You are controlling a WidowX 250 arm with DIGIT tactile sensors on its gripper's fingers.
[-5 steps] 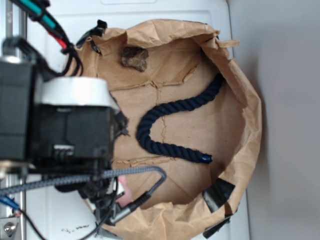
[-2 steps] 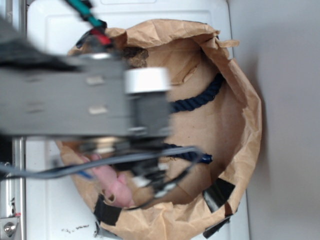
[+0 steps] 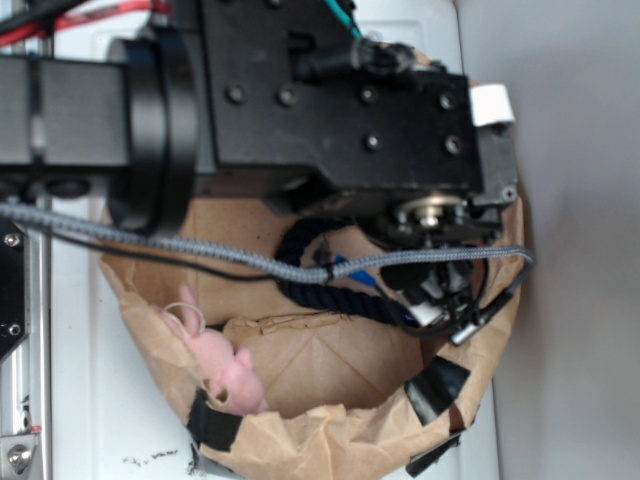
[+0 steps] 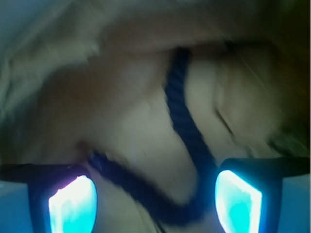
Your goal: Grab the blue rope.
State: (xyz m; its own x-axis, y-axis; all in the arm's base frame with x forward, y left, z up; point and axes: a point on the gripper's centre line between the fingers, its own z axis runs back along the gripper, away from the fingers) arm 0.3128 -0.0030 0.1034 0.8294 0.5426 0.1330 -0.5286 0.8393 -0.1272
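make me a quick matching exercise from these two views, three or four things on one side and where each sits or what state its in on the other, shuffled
Things:
1. thick dark navy twisted rope
2. small pink plush toy
3. thin grey braided cable
4. gripper

Places or states:
A. open, a lit pad on each side
B. stretched across the exterior view under the black arm
C. curving between the two pads in the wrist view
D. lying at the crumpled brown paper bag's lower left rim

Pairs: 1-C, 2-D, 3-B, 4-A

We see a black, boxy arm (image 3: 300,100) studded with round screws, a grey braided cable (image 3: 200,255) trailing across it, and glowing cyan fingertip pads (image 4: 73,204).
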